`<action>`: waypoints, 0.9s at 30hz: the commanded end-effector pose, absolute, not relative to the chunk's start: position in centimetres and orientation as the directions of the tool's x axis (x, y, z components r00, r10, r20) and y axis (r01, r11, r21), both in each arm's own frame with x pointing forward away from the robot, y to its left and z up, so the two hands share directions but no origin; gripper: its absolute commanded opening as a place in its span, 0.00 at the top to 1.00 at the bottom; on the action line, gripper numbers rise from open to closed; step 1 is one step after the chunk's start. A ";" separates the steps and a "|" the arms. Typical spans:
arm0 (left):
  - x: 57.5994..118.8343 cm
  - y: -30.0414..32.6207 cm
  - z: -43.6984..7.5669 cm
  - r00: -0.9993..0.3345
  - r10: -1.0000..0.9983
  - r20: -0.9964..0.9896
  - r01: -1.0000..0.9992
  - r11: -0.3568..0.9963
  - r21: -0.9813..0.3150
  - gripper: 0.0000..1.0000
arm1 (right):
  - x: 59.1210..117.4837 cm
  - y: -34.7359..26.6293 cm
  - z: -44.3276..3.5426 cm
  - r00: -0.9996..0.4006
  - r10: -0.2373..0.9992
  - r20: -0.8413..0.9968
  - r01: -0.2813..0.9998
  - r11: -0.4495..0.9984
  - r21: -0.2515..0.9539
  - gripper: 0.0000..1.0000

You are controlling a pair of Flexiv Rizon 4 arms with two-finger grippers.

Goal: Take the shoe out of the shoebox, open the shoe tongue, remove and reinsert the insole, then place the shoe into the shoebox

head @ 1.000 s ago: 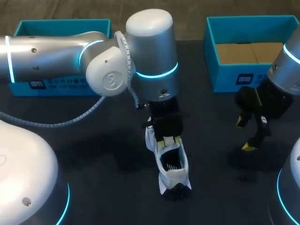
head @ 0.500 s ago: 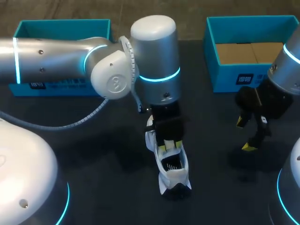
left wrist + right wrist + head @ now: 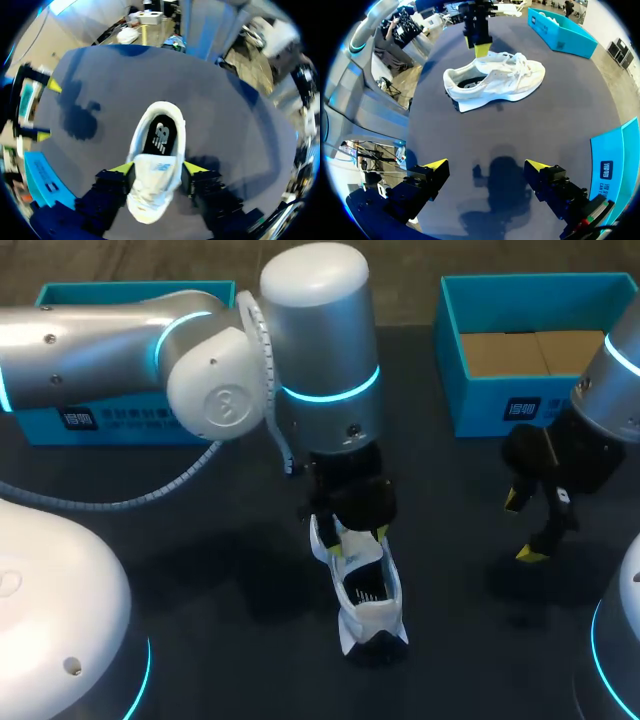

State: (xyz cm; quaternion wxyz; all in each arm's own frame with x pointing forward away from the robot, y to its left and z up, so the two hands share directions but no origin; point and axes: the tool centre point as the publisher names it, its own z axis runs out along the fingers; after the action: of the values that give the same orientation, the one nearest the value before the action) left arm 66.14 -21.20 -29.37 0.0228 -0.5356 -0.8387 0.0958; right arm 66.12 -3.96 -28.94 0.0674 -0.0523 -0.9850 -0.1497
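While the shoe (image 3: 366, 590) is sitting in the same spot near the middle of the dark tabletop (image 3: 220, 570), standing on its sole with its opening facing up, the left arm (image 3: 320, 350) is finishing a small swing and twist above it. Over the past second its big silver wrist has been shifting sideways and back, and the left gripper (image 3: 360, 542) has been turning so that its yellow tips are now lying slantwise across the shoe rather than level. Seen from the left wrist, those tips are pressing on opposite sides of the shoe at the tongue, with no gap showing, so the gripper is looking clamped on the shoe. The dark insole is showing through the opening, just ahead of the gripper. Nothing is changing on the other side: the right gripper (image 3: 521, 527) is hanging over bare tabletop, well apart from the shoe, with its tips spread wide and nothing between them. A blue box (image 3: 480, 405) is standing at the far right with brown card lining its floor, and a second blue box (image 3: 100, 420) is standing at the far left; which one is the shoebox is not clear. Judging by this, the shoe is already out and the tongue-opening step is under way, with the insole work and the return to the box not yet done.
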 end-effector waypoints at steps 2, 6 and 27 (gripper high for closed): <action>65.8 -19.6 -28.5 -0.667 0.745 -0.013 0.736 0.656 -0.165 0.00 | 66.1 -3.9 -29.0 -0.985 0.084 0.148 0.124 0.950 0.286 0.00; 65.8 -19.6 -28.5 -0.667 0.745 -0.013 0.736 0.656 -0.165 0.00 | 66.1 -3.9 -29.0 -0.985 0.084 0.148 0.124 0.950 0.286 0.00; 62.4 -20.0 -27.8 -0.877 0.479 0.035 0.466 0.866 -0.179 0.00 | 66.1 -3.9 -29.0 -0.985 0.084 0.148 0.124 0.950 0.286 0.00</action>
State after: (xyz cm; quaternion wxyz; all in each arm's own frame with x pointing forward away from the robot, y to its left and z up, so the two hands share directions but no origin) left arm 62.92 -20.20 -28.04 0.0462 -0.2580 -0.9613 0.0849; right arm 66.12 -3.96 -28.94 0.0673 -0.0523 -0.9851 -0.1497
